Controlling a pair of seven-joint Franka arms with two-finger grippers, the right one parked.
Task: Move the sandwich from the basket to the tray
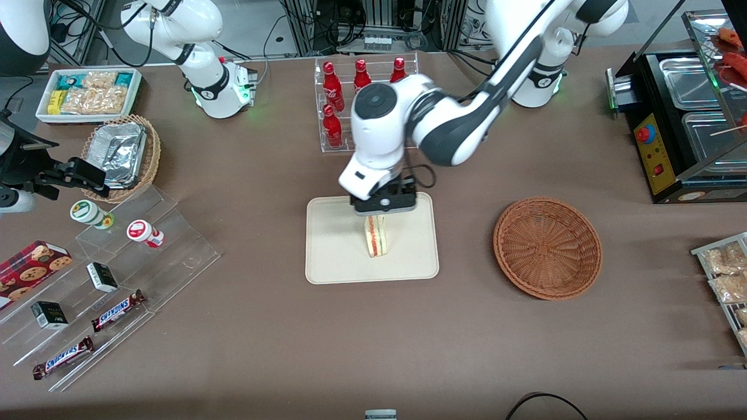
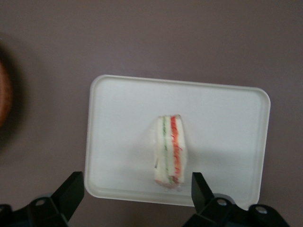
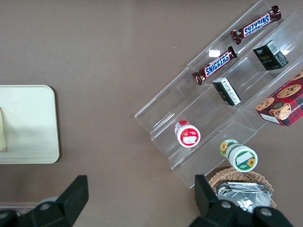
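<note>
The sandwich [image 1: 376, 236] [image 2: 170, 149] rests on edge near the middle of the cream tray [image 1: 332, 256] [image 2: 123, 123], its red and green filling layers facing up. My left gripper [image 1: 382, 213] [image 2: 137, 194] hovers high above it, open, its black fingers [image 2: 71, 191] spread wide and apart from the sandwich, holding nothing. The reddish-brown basket [image 1: 547, 248] sits empty on the table, beside the tray toward the working arm's end. A strip of the tray [image 3: 28, 123] also shows in the right wrist view.
A clear rack of red bottles [image 1: 350, 99] stands farther from the front camera than the tray. A clear stepped display with candy bars [image 1: 117, 309] and a tan basket of foil containers [image 1: 119, 154] lie toward the parked arm's end. A black food warmer [image 1: 683, 116] stands toward the working arm's end.
</note>
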